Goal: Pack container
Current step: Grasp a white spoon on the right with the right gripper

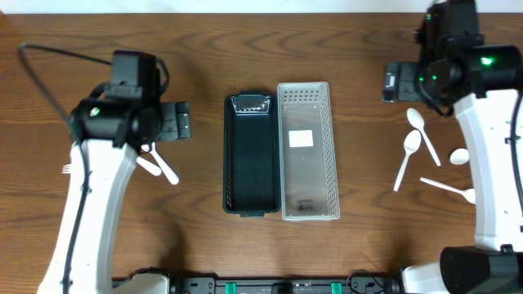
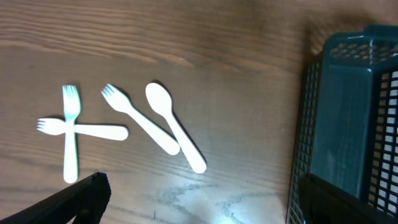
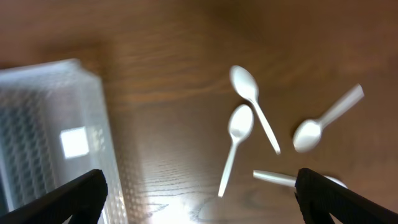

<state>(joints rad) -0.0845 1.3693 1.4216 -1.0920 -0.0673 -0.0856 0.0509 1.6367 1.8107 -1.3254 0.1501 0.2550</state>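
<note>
L side first: left gripper (image 2: 199, 208) hangs over the table (image 2: 249, 37), fingers (image 2: 68, 202) spread wide, one at each bottom corner of the wrist view, only wood btwn them. Ahead of it lies white plastic cutlery: upright fork (image 2: 70, 143) crossing a sideways fork (image 2: 93, 130), then a slanted fork (image 2: 140, 118) right beside a lone spoon (image 2: 174, 127), handles touching or nearly so. Dark basket (image 2: 348, 124) fills the R edge of that view.

From overhead, the dark basket sits mid-table, long side against the clear basket (image 1: 309, 151), w/ a white square label (image 1: 301, 139) on the clear one's floor. All cutlery lies out on the wood, forks and one spoon to the L, the other spoons to the R, well apart from both baskets.

R side: right gripper (image 3: 202, 202) is also gaping, fingers at the bottom corners, pinching nothing. In its view: top spoon (image 3: 254, 102) and lower spoon (image 3: 235, 146) close together, bowls near each other; a tilted spoon (image 3: 323, 121) off to the R; a fourth spoon (image 3: 273, 178) low down, partly hidden by the finger. Clear basket at the L edge, blurred.
</note>
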